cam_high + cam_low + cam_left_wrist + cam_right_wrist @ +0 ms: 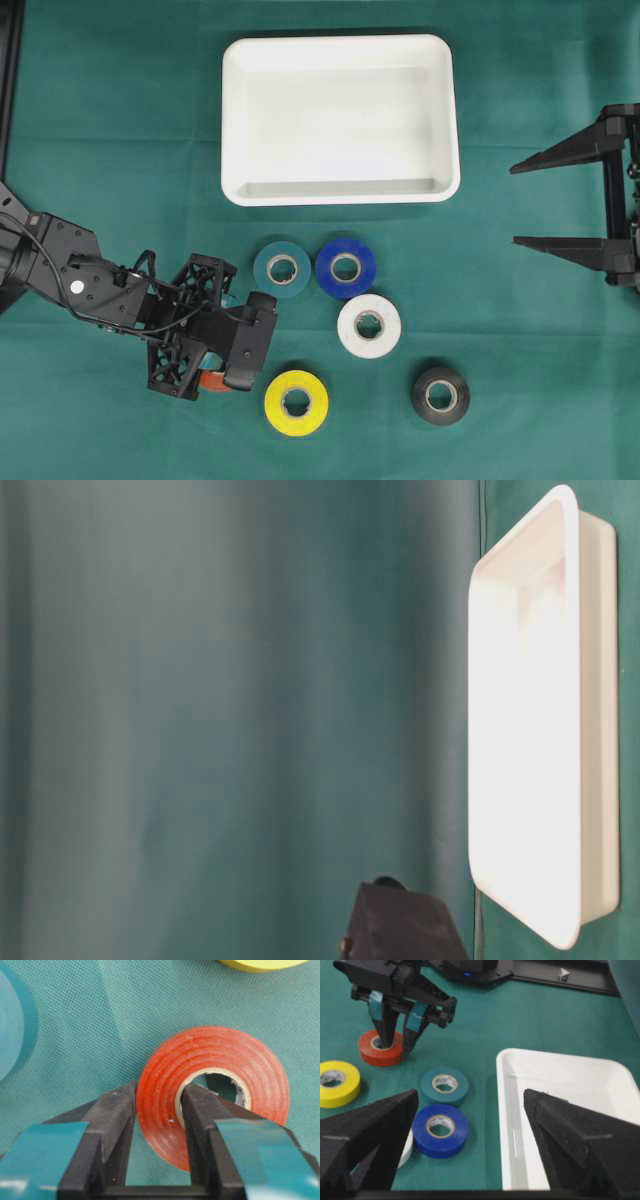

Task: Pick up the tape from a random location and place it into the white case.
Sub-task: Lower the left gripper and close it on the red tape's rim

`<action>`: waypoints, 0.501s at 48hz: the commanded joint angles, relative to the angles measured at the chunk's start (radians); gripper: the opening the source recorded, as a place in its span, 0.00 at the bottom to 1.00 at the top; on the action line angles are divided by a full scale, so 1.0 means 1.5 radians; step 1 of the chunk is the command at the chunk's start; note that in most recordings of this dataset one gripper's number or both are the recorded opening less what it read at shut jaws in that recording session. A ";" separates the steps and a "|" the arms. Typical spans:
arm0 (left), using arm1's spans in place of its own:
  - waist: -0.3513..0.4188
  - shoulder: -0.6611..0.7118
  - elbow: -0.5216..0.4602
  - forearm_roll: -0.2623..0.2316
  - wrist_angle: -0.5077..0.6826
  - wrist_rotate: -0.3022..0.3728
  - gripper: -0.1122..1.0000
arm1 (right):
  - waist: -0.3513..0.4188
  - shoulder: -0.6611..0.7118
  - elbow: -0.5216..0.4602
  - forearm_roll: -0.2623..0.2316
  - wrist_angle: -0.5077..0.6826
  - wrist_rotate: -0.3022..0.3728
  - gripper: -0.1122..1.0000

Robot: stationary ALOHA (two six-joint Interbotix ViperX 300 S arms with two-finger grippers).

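I log the table cover [90, 1025] as teal woven cloth, matt, fine mesh texture. Orange tape [220, 1055]: glossy, ridged wound face. White case [340, 192]: smooth, slightly shiny plastic. Left gripper [157, 1110] fingers [112, 1115]: matt black, grainy.

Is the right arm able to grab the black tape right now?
Probably yes. The right gripper is open and empty, and the black tape lies apart from the other rolls with bare cloth around it.
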 commanded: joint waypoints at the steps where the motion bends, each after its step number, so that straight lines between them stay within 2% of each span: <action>1: -0.005 -0.034 -0.021 -0.001 0.009 -0.002 0.30 | -0.001 0.002 -0.014 0.000 -0.004 0.001 0.91; 13: -0.004 -0.085 -0.053 -0.001 0.077 -0.021 0.30 | -0.001 0.001 -0.015 0.000 0.002 0.001 0.91; 24: -0.004 -0.128 -0.092 -0.001 0.161 -0.021 0.30 | 0.000 0.000 -0.016 0.000 0.006 0.001 0.91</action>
